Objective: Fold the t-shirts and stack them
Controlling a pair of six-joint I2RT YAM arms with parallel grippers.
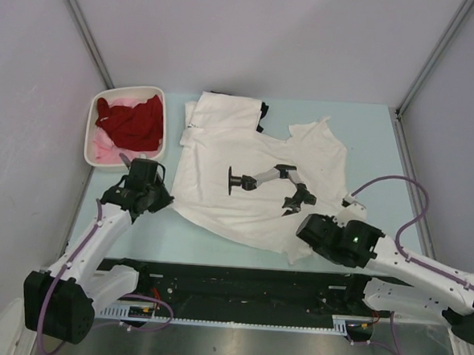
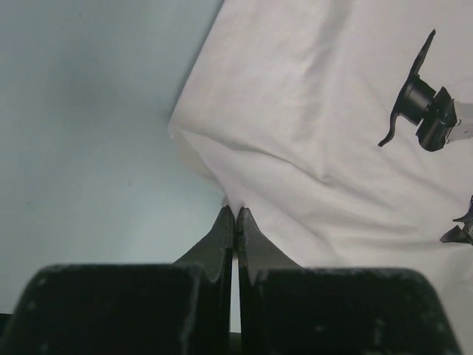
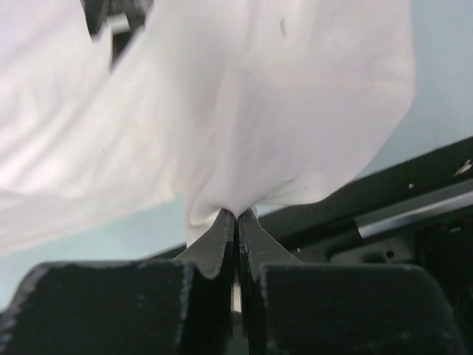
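A cream-white t-shirt (image 1: 254,158) with a black and grey print (image 1: 269,183) lies spread on the pale blue table. My left gripper (image 1: 168,199) is shut on its left edge, also seen in the left wrist view (image 2: 235,214). My right gripper (image 1: 302,230) is shut on its near right corner, where the cloth (image 3: 244,111) bunches at the fingertips (image 3: 238,216) and lifts off the table. A folded white shirt (image 1: 221,112) lies behind it over a black shirt (image 1: 263,109). A dark red shirt (image 1: 132,119) and a pink shirt (image 1: 102,143) lie in the basin.
The white rounded rectangular basin (image 1: 88,140) stands at the back left. A black strip (image 1: 239,282) with the arm bases runs along the near table edge. Grey walls close in the table on three sides.
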